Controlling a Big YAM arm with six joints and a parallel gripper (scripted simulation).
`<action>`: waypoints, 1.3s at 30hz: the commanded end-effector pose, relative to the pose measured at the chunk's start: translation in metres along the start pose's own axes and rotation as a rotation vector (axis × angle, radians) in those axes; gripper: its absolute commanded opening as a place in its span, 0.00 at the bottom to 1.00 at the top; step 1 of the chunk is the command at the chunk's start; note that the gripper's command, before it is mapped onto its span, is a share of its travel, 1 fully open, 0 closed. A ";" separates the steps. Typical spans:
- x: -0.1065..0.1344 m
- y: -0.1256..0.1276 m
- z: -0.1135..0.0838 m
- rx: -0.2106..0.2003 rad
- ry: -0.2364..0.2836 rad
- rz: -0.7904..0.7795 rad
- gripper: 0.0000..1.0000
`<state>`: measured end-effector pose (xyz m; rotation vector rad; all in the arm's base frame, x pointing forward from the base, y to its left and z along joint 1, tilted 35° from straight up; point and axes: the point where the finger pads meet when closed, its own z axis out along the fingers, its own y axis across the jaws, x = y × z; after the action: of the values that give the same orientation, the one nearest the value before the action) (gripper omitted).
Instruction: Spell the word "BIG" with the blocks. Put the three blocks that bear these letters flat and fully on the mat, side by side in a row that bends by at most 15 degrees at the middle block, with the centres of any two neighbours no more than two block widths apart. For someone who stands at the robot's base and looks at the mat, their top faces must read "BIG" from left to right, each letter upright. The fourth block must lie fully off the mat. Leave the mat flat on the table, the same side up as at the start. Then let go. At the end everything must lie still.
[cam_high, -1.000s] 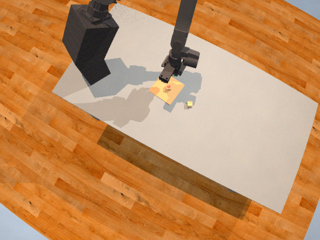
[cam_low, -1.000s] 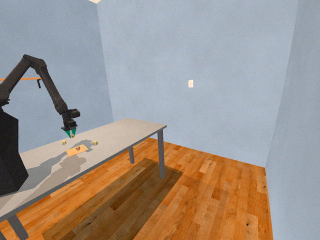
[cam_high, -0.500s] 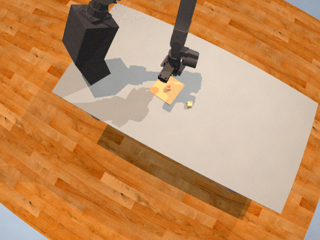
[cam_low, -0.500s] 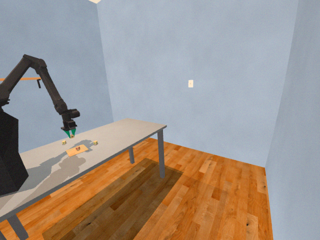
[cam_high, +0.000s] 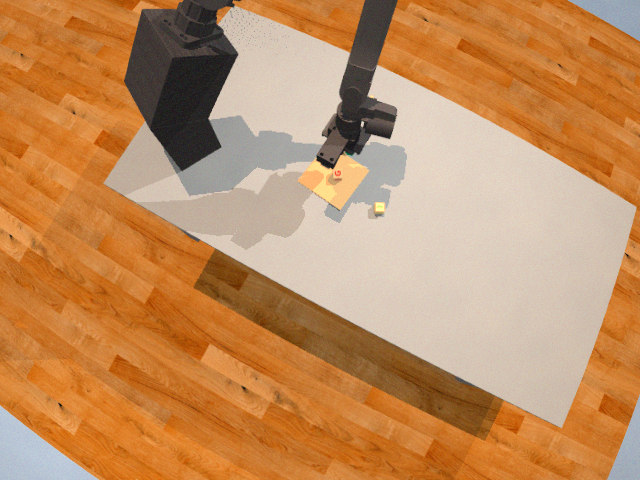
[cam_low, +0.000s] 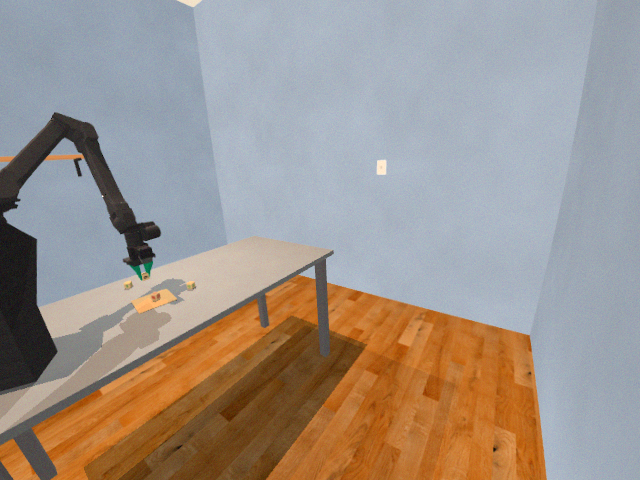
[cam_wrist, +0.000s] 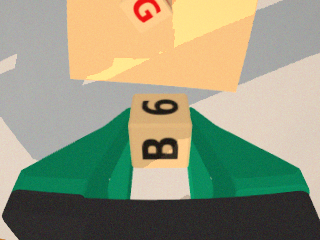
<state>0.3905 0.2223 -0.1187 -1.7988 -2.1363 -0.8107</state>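
My gripper (cam_wrist: 160, 118) with green fingers is shut on a tan block (cam_wrist: 160, 131) that shows a black B on one face and a 6 on another. It holds the block in the air above the near edge of the orange mat. A block with a red G (cam_wrist: 146, 8) lies on the mat, turned at an angle. In the top view the gripper (cam_high: 333, 155) hangs over the mat's (cam_high: 333, 180) edge and the G block (cam_high: 336, 174) sits near the mat's middle. In the exterior view the gripper (cam_low: 140, 272) holds the block above the table.
A yellowish block (cam_high: 378, 208) lies on the grey table off the mat; it also shows in the exterior view (cam_low: 190, 285). Another block (cam_low: 127, 284) lies on the table behind the mat. The robot's dark base box (cam_high: 175, 77) stands at the table's end.
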 end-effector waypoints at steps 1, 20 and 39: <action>0.000 0.000 0.015 0.000 -0.002 0.007 0.20; 0.000 -0.003 0.081 0.002 -0.001 0.008 0.20; -0.008 -0.002 0.077 -0.001 -0.008 0.025 0.20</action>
<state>0.4029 0.2645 -0.1842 -1.8019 -2.1302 -0.8055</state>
